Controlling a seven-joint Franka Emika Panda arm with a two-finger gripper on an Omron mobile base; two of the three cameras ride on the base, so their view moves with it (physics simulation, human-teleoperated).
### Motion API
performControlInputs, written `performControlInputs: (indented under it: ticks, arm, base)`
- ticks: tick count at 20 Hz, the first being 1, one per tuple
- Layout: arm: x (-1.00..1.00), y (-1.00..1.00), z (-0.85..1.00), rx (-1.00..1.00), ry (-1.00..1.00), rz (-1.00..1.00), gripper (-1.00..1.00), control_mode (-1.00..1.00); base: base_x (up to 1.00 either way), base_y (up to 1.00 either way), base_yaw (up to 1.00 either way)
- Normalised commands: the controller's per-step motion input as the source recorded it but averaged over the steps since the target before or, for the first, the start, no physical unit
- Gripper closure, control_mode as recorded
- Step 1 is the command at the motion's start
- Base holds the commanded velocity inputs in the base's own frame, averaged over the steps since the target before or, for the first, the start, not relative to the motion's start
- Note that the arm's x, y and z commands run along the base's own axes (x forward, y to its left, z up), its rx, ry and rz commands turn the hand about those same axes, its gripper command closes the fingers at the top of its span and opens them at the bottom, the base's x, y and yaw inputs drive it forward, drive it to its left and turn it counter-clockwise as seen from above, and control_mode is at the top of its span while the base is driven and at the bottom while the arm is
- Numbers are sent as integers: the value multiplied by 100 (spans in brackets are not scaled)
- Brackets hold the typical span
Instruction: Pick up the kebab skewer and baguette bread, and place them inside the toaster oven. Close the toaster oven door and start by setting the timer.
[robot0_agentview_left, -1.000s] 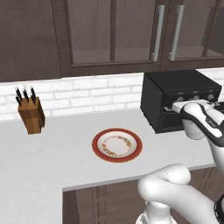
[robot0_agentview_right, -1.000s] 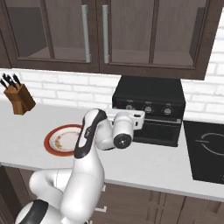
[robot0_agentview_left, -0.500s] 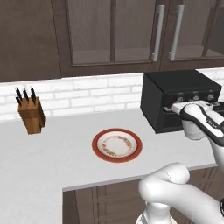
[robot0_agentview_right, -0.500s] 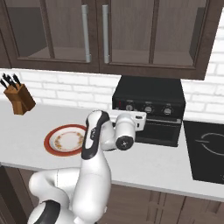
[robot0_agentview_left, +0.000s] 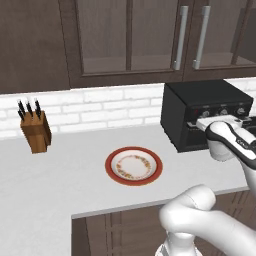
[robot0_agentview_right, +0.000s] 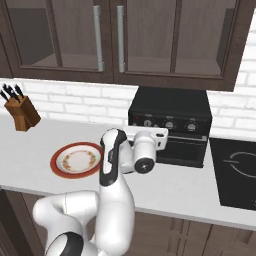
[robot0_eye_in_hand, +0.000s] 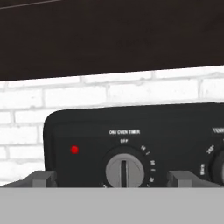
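Gripper jaws wide apart, straddling the toaster oven timer knob at 6 o'clock, likely to turn it.

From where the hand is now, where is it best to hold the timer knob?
Grip the raised middle bar of the timer knob, probably straight from the front. The bar stands upright, so one fingertip goes on each side; the open gripper already frames it.
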Motion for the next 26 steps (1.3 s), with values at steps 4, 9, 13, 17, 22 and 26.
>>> performControlInputs:
  ticks: [4,9,13,17,22,26]
  arm:
    - [16,-2,0,0,-4,0,-100,-100]
    - [13,0,0,0,-1,0,-100,-100]
    - [14,0,0,0,-1,0,-100,-100]
    - [13,-5,0,0,0,0,-100,-100]
    - [2,-20,-2,0,0,0,-100,-100]
    - [3,-16,-4,0,0,0,-100,-100]
  base:
    - [0,0,0]
    - [0,0,0]
    - [0,0,0]
    - [0,0,0]
    - [0,0,0]
    - [0,0,0]
